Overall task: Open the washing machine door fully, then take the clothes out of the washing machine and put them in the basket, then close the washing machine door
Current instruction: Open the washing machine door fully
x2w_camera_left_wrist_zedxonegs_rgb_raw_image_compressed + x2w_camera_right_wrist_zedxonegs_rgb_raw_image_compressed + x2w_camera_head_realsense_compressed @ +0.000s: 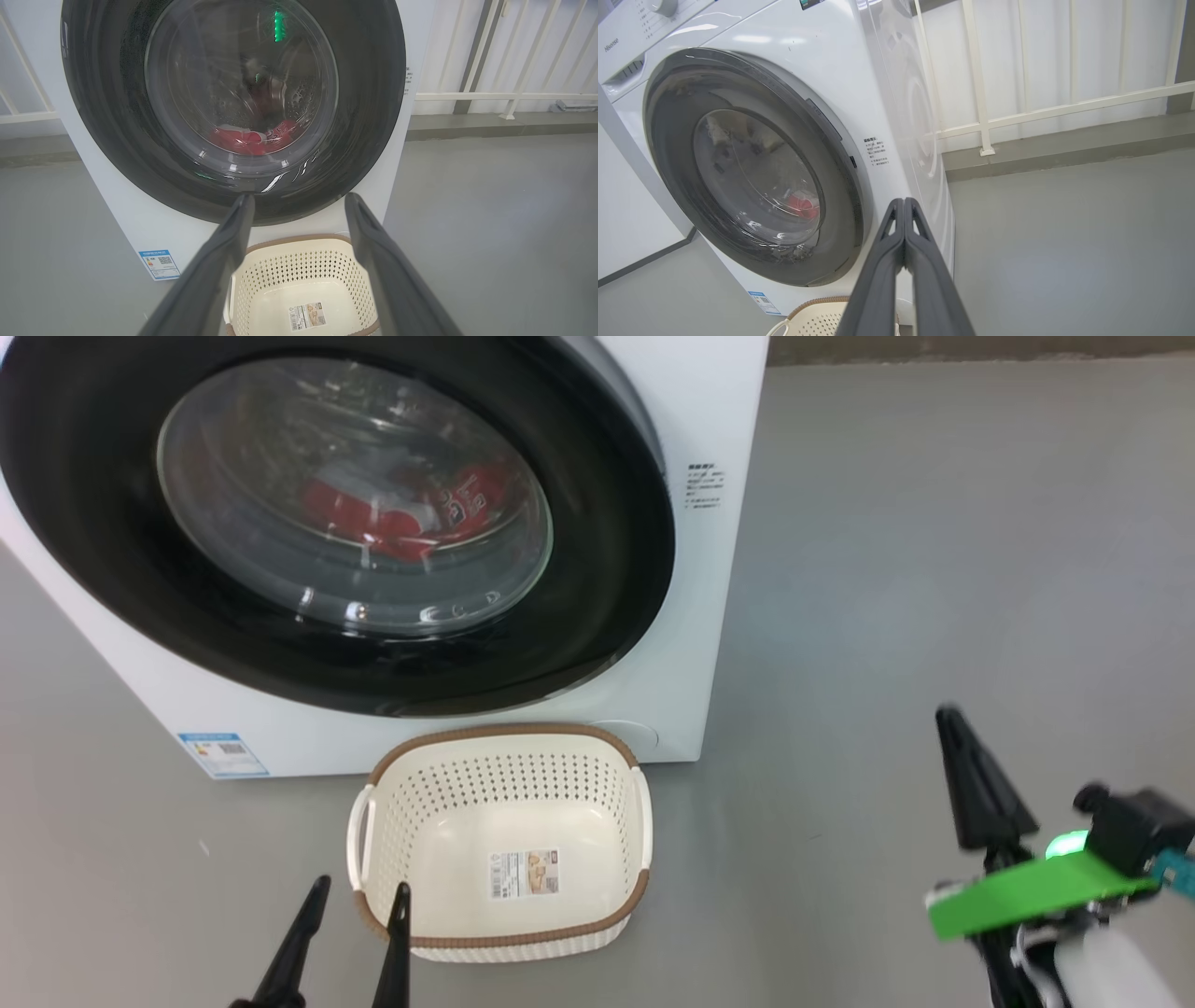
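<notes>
My right claw [904,201] is pressed together, empty; my left claw [299,197] is spread. Ahead-left of the right one, the door [752,168] seems shut, clothes [392,513] behind it. Pressed together like this, I could skid off its slick face.

left gripper [362,887]: we see it low on our left in the head view, jaws spread wide apart, both tips pointing up.
right gripper [950,719]: low on our right, jaws pressed flat together into one point, leaning up and slightly left.
right wrist: we see a green band [1027,893] across it, a green lamp [1066,846] lit beside it.
right forearm [1116,975]: pale, at the bottom corner.
</notes>
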### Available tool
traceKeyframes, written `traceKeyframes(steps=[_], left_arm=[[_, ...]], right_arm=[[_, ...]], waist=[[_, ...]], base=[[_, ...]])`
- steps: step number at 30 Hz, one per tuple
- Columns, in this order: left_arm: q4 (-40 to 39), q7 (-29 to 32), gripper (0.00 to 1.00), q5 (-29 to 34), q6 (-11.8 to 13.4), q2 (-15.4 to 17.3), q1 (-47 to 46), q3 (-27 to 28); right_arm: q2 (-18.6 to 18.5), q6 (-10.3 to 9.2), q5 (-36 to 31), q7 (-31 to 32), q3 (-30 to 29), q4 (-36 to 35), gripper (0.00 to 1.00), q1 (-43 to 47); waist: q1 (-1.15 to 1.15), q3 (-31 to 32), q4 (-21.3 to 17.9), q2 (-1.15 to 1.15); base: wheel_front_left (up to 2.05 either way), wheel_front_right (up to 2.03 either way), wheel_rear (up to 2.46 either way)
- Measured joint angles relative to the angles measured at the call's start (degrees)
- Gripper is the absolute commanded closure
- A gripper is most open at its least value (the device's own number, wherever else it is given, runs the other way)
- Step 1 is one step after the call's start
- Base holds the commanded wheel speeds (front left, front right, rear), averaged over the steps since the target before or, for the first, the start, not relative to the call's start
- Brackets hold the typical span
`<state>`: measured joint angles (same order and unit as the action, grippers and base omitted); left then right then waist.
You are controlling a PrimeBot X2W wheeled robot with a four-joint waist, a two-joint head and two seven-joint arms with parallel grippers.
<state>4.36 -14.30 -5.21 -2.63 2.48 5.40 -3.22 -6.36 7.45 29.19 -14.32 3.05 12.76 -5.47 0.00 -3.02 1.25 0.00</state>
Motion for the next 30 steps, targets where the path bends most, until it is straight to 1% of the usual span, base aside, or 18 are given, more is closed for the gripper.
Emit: traceKeyframes(steps=[7,12,16,25,27,30], left_arm=[[-0.3,0.0,0.00,-0.4,0.0,0.0,-2.2,-1.5],[-0.3,0.0,0.00,-0.5,0.0,0.0,-3.0,-2.6],[-0.4,0.0,0.00,-1.5,0.0,0.0,-4.8,-3.5],[-0.1,0.0,0.00,-2.4,0.0,-0.1,-9.2,-6.1],[0.0,0.0,0.00,-2.6,0.0,-0.1,-10.0,-6.5],[0.2,0.0,0.00,-3.0,0.1,-0.1,-10.7,-7.2]], right_arm=[[-0.2,0.00,4.3,-0.3,-0.2,-0.7,1.00,-8.3],[-1.6,0.00,6.3,-0.3,0.0,-0.6,1.00,-14.2],[-2.5,0.00,10.1,-0.3,0.8,0.0,1.00,-19.1],[-7.1,0.00,17.1,-0.4,3.1,3.1,1.00,-29.3],[-8.0,0.00,19.7,-0.4,4.5,4.6,1.00,-31.4],[-10.0,0.00,24.9,-0.4,8.7,7.2,1.00,-34.2]], waist=[[0.00,-1.5,1.6,0.00],[0.00,-2.9,2.8,0.00],[0.00,-4.3,3.9,0.00],[0.00,-8.0,6.8,0.00],[0.00,-8.8,7.5,0.00],[0.00,-9.8,8.6,0.00]], base=[[0.00,0.00,0.00],[0.00,0.00,0.00],[0.00,0.00,0.00],[0.00,0.00,0.00],[0.00,0.00,0.00],[0.00,0.00,0.00]])
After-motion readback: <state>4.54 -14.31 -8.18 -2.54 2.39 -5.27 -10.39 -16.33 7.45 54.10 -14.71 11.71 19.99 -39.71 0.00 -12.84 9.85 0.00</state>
